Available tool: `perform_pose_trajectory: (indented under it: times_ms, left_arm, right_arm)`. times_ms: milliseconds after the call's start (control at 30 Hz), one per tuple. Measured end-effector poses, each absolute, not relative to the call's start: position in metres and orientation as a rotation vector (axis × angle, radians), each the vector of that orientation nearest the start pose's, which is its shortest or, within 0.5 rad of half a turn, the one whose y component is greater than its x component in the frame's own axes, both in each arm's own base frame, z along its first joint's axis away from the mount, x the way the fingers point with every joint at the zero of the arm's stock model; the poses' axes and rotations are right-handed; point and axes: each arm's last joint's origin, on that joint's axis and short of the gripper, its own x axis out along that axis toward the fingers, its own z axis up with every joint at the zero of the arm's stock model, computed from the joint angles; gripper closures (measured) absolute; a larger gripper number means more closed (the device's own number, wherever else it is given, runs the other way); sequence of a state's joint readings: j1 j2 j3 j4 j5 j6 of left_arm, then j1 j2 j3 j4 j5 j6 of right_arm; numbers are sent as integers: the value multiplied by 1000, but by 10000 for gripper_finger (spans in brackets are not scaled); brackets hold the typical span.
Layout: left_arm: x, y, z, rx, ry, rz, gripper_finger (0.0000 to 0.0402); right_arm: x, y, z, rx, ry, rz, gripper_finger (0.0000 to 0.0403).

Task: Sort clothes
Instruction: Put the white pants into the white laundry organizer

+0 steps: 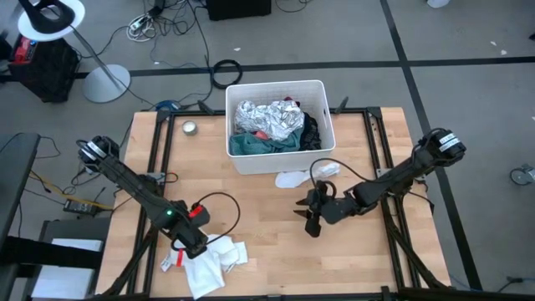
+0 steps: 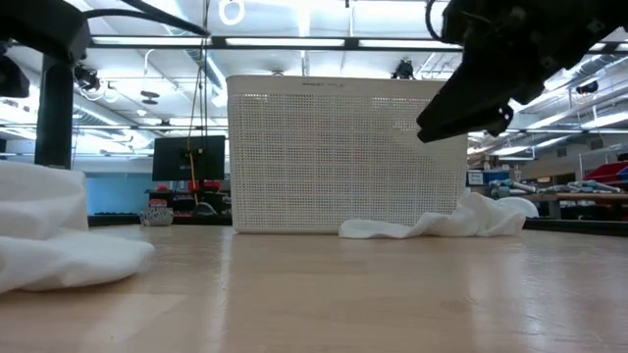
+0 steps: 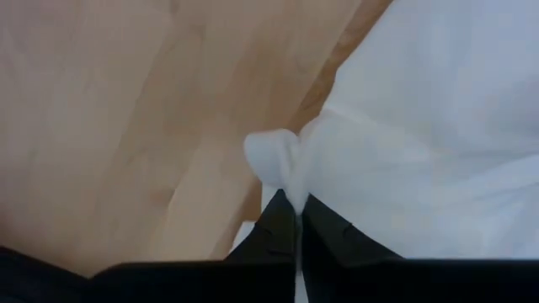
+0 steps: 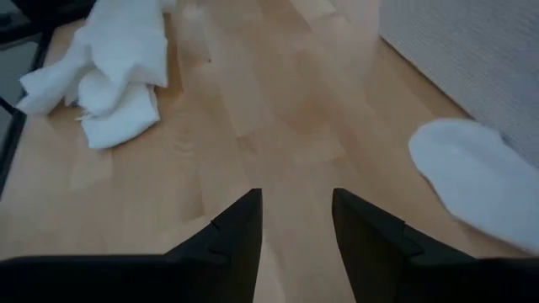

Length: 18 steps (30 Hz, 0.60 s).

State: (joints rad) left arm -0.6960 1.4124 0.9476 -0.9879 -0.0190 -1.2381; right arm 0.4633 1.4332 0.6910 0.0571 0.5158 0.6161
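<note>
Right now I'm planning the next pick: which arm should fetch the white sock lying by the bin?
Right. The right hand is open and near the white sock; the left hand grips the plain white garment.

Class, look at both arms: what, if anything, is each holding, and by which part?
The left end effector pinches a bunched fold at the edge of the plain white garment. The right end effector is open above bare table and holds nothing.

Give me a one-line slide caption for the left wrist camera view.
Left end effector pinching a fold of plain white garment on the wooden table.
</note>
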Motion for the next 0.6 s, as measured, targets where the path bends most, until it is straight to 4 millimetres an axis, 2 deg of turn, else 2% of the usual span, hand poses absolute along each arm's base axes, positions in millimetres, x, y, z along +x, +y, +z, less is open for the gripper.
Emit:
perform_pose_trajectory:
  times_ms: [133,333,600]
  left_arm:
    - [183,-151,216,-471,1429,336,398]
    - [187,-153,226,-453,1375,328,399]
    - [189,-149,258,-404,1267,348,400]
  right_arm:
    - [240,110,171,292,573,-280,277]
    - [220,103,156,387,479,-262,300]
    - [193,93,139,470,364,-205,310]
